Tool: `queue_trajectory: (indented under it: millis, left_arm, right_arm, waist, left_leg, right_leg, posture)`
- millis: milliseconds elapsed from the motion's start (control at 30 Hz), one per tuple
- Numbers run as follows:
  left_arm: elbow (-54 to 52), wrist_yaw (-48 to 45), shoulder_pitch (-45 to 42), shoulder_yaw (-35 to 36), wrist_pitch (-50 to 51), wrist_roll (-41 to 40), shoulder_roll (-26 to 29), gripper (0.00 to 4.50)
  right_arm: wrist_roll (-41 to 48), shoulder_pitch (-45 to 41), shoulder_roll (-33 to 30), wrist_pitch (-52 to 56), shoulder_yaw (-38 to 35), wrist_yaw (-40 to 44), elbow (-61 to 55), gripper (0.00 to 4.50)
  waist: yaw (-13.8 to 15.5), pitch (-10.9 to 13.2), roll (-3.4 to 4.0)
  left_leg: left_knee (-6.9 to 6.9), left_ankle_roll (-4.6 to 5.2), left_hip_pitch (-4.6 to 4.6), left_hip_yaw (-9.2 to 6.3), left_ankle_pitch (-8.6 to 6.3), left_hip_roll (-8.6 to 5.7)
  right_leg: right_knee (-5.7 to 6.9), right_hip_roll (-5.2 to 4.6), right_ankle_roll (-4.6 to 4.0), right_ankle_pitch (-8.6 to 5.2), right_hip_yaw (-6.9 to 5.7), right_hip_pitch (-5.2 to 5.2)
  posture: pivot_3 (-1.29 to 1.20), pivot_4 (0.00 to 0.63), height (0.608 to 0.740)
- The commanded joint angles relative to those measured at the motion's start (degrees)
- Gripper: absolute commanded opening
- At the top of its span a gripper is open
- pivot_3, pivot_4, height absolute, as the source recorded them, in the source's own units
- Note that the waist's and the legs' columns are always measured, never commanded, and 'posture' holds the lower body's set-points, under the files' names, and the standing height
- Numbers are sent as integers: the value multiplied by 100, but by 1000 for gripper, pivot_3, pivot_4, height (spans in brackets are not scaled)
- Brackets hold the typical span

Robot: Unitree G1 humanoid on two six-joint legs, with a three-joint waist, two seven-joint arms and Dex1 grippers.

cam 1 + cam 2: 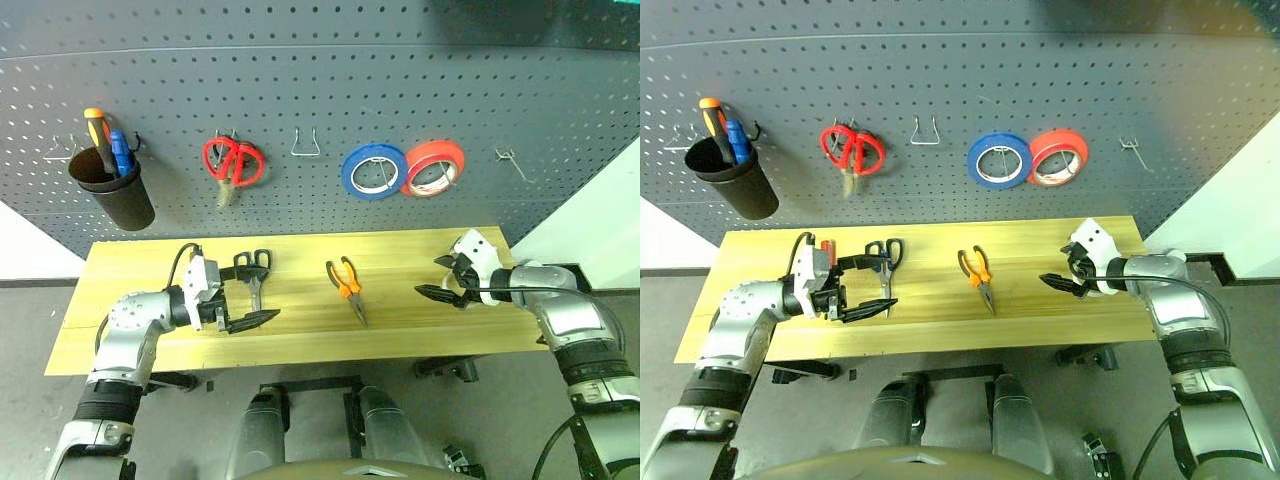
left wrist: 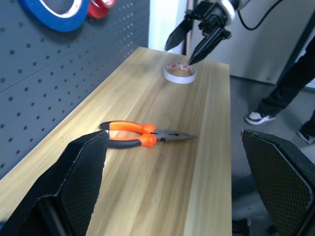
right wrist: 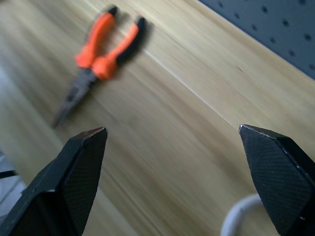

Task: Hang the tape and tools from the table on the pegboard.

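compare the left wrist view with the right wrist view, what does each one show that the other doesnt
Left wrist view alone: the whole whitish tape lying flat on the table with the open right gripper above it, the blue roll and red roll hanging on the pegboard, and a person's leg beside the table.

Right wrist view: of that tape, only a white curved edge low between its fingers.

Both: the orange-and-black pliers, the wooden table, pegboard, wide-open fingers.
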Motion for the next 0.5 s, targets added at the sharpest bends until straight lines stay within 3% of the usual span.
queue_trajectory:
  millis: [33, 233, 500]
  left_arm:
    - [-58, 38, -298, -155, 123, 116, 23, 4491]
    - [521, 4, -797, -399, -106, 420, -82, 4491]
    - [1709, -147, -1405, -627, -760, 800, -392, 4491]
  right_arm:
    - [-18, -60, -82, 588, -92, -161, -280, 4500]
    - [-12, -23, -218, 1455, -136, -291, -579, 4500]
    - [-86, 35, -380, 1698, -239, -575, -577, 4500]
  waist:
    - [-14, 106, 0]
    - [-118, 376, 20]
    - [-248, 604, 6]
  left_leg:
    - [1, 0, -1, 0, 0, 0]
    - [14, 1, -20, -11, 1, -4]
    - [35, 1, -24, -15, 1, -5]
  right_leg:
    - [6, 0, 0, -1, 0, -2]
    - [60, 1, 11, -19, 2, -30]
    - [76, 1, 13, -19, 3, -30]
  posture:
    - [27, 342, 740]
    - [3, 385, 740]
    - [-22, 414, 740]
